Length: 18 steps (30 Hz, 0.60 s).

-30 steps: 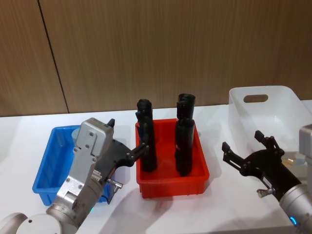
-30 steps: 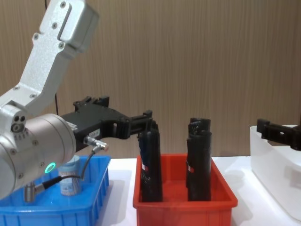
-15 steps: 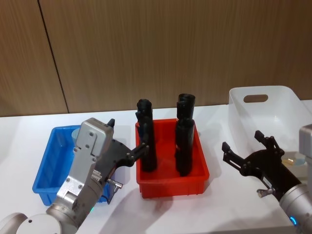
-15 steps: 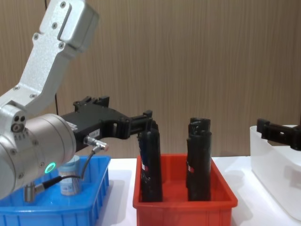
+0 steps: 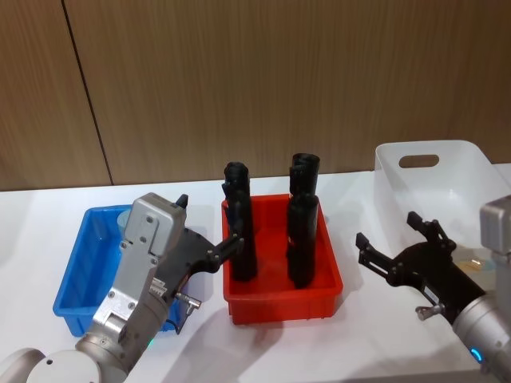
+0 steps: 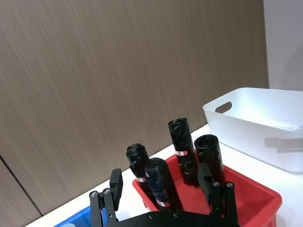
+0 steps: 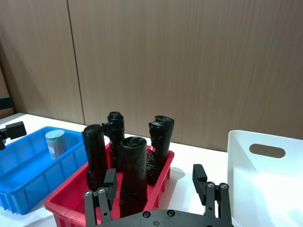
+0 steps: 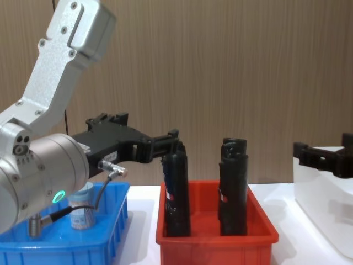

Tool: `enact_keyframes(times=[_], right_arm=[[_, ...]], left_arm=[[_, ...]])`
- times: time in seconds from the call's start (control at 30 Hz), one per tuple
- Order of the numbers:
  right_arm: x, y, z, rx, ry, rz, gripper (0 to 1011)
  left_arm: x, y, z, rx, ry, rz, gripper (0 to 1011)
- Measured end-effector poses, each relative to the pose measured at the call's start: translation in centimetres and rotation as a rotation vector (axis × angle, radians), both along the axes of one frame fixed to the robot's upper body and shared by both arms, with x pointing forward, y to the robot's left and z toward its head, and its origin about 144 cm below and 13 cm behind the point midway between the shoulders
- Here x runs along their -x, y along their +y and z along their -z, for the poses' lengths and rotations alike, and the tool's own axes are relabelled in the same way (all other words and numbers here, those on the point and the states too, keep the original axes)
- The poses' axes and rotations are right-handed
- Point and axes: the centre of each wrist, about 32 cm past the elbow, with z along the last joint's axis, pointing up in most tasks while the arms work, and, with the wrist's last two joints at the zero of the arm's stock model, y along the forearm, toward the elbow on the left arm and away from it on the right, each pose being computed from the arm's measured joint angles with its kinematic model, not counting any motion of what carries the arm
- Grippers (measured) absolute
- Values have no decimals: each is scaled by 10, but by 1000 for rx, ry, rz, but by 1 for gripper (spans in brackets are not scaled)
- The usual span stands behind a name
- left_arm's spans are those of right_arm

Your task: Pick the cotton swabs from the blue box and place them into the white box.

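**On the bench, one tub waits while both grippers hang empty**

At the left end of the bench stands the blue box (image 5: 73,275). One tub of cotton swabs (image 7: 56,144) stands upright in it near the far wall, lid on. From the head view the left arm's wrist hides part of the tub.

The left gripper (image 5: 210,218) hovers above the box's right side. It points towards the red bin (image 5: 281,308), and its fingers are spread wide and hold nothing. One fingertip is close to the top of the nearest black cylinder (image 5: 240,233), though I cannot tell whether they touch. The tub lies behind and below the fingers, not between them.

Right of the red bin, the right gripper (image 5: 387,229) hangs over the bare bench just beside the white box (image 5: 397,185). It faces the red bin, and its fingers are also wide and empty.

My reading is that this is the reach for the next tub, with no grasp begun. The left gripper is the nearer of the two to the tub. Its next move calls for:

- drawing back from the cylinders and turning down into the blue box
- bringing the open fingers to either side of the tub's clear wall, below the lid
- closing on the tub and lifting it clear of the ribbed rim

The carry to the white box would then have to pass above the tall cylinders, or go by a handover to the right gripper.
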Motion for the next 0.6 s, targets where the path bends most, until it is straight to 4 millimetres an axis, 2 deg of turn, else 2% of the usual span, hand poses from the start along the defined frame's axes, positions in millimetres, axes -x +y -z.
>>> enact_keyframes(times=[0.6], right_arm=[[-35, -9, 5, 14, 44, -107, 1002]], left_arm=[[0, 0, 0, 0, 0, 0, 1004]])
